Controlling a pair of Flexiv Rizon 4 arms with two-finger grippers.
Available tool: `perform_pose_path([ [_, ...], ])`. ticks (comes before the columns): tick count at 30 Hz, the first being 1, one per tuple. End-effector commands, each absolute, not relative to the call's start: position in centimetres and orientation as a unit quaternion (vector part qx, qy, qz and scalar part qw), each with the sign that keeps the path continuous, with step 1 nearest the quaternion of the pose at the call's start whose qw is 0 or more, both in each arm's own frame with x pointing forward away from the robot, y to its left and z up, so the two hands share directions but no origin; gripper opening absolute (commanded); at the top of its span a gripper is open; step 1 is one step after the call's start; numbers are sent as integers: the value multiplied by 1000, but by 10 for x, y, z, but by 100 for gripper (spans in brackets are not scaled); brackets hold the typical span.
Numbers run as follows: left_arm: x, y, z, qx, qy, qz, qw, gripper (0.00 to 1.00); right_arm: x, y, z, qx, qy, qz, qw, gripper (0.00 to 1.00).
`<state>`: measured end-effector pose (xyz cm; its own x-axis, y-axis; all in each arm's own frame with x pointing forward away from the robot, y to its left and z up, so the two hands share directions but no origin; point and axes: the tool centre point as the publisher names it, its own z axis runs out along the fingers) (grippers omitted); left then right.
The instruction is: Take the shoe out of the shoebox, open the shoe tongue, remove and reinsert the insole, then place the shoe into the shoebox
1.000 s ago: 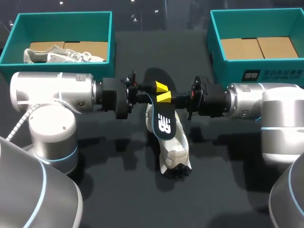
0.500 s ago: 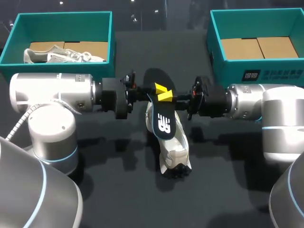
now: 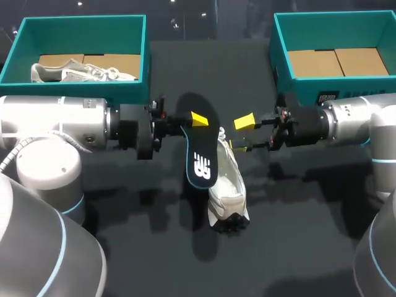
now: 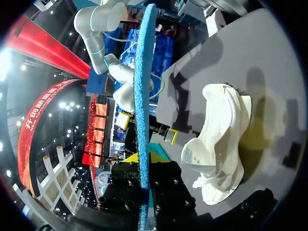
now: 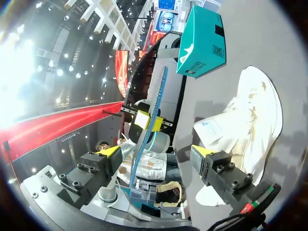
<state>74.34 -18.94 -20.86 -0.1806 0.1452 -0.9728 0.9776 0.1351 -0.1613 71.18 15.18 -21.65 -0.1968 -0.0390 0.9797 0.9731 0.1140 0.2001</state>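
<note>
Quick update from the last second or so: my right gripper (image 3: 242,134) was right up at the insole (image 3: 200,158) and has now backed off toward its own side, fingers spread wide with nothing between them. My left gripper (image 3: 195,120) kept its pinch on the insole and pulled back a bit too, carrying it off the shoe (image 3: 228,185). The insole now hangs beside the shoe on my left arm's side instead of over it, so the shoe's opening shows.

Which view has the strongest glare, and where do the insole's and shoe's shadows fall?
Head view: the insole and shoe throw dark shadows on the table. Left wrist view: the shoe's shadow lies beside it. Right wrist view: hall lights glare strongly.
</note>
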Motion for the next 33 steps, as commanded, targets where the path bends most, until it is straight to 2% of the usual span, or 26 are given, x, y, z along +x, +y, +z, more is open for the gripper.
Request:
perform_pose_path([
  [1,724,-169,-200,466,611,-469,436,0,710,149,-213,-414,-571,-522,480,100],
  [5,711,-166,-196,471,614,-473,421,0,710,149,-213,-414,-571,-522,480,100],
  [9,700,-162,-192,461,628,-483,399,0,699,127,-219,-360,-639,-545,407,100],
  [12,691,-159,-189,443,643,-514,354,0,693,114,-228,-331,-684,-545,354,100],
  [25,688,-158,-186,456,644,-511,341,0,693,114,-228,-331,-684,-545,354,100],
  [33,653,-165,-179,331,697,-581,261,0,675,84,-233,-289,-805,-458,242,100],
])
